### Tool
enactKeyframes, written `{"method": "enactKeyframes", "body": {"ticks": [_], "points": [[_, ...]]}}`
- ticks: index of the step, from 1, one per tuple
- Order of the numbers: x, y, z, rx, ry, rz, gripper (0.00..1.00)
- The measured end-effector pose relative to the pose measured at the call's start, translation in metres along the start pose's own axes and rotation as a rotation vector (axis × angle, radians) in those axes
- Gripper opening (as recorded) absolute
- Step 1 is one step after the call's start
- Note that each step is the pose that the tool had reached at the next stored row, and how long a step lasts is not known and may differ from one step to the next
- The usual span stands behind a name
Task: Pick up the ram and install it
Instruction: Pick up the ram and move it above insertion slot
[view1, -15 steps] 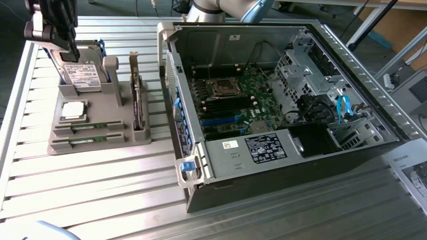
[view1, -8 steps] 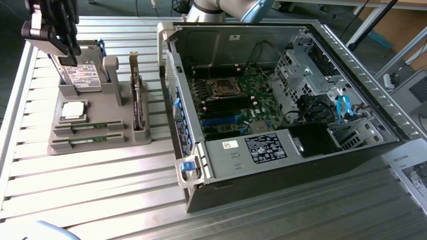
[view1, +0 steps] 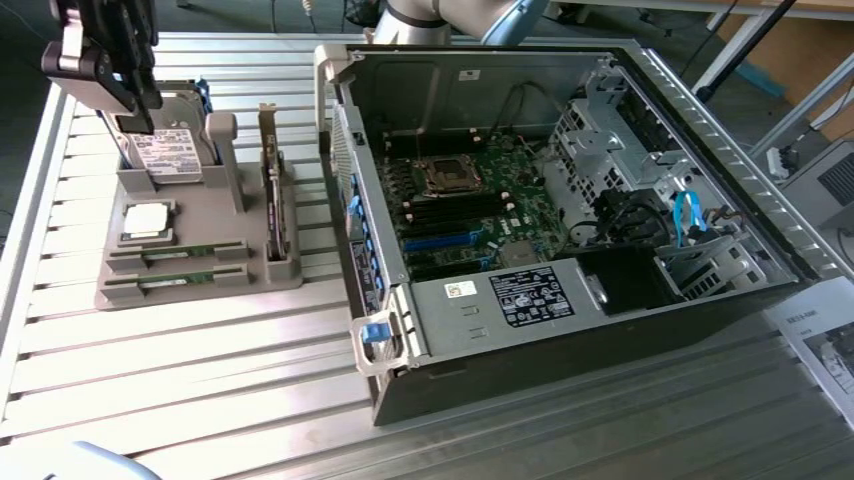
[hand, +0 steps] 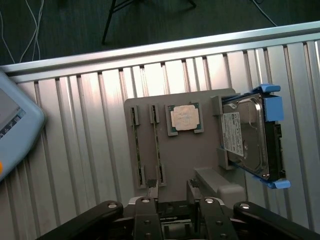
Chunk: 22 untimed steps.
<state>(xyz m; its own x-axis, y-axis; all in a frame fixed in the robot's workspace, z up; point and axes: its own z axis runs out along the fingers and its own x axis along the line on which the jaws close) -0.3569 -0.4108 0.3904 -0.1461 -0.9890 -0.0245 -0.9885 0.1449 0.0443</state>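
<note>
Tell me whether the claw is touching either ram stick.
Apart. The exterior view shows the claw up over the hard drive, while both ram sticks lie in slots at the other end of the tray, with a clear gap between.

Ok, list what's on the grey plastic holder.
Two green ram sticks, a square silver processor, an upright silver hard drive, a dark expansion card; the gripper covers the drive's top.
</note>
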Motion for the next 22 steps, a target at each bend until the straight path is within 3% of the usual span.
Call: {"method": "enactKeyframes", "body": {"ticks": [11,22], "points": [[-0.0001,-0.0002,0.0004,-0.0004,0.0006,-0.013,0.36],[0.0001,-0.0005,0.0076,-0.0004,0.0006,-0.012,0.36]]}}
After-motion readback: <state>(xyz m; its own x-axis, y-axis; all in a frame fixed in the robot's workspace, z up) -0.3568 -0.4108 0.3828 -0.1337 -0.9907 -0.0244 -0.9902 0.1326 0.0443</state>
